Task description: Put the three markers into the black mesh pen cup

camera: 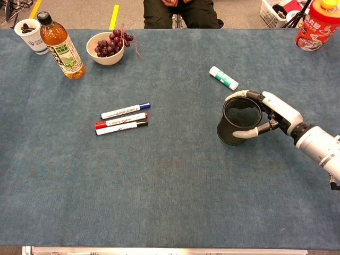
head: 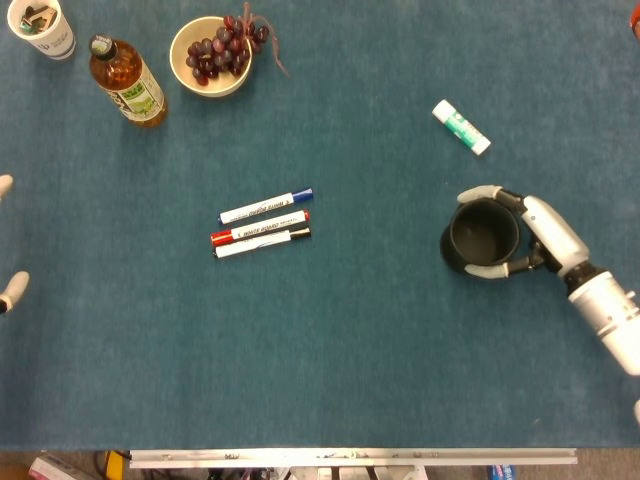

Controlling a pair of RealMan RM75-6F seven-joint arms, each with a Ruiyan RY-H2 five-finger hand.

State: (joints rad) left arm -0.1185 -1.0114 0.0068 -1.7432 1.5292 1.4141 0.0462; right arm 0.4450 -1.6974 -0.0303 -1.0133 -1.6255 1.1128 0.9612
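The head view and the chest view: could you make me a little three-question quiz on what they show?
1. True or false: a marker is already in the pen cup.
2. Which hand holds the cup? A left, B right
3. Fill in: the three markers lie side by side on the ____.

Key: 1 false, the cup looks empty from above; 2 B; 3 table.

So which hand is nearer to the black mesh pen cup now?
The right hand: its fingers wrap around the black mesh pen cup. The left hand shows only fingertips at the table's far left edge, well away from the cup.
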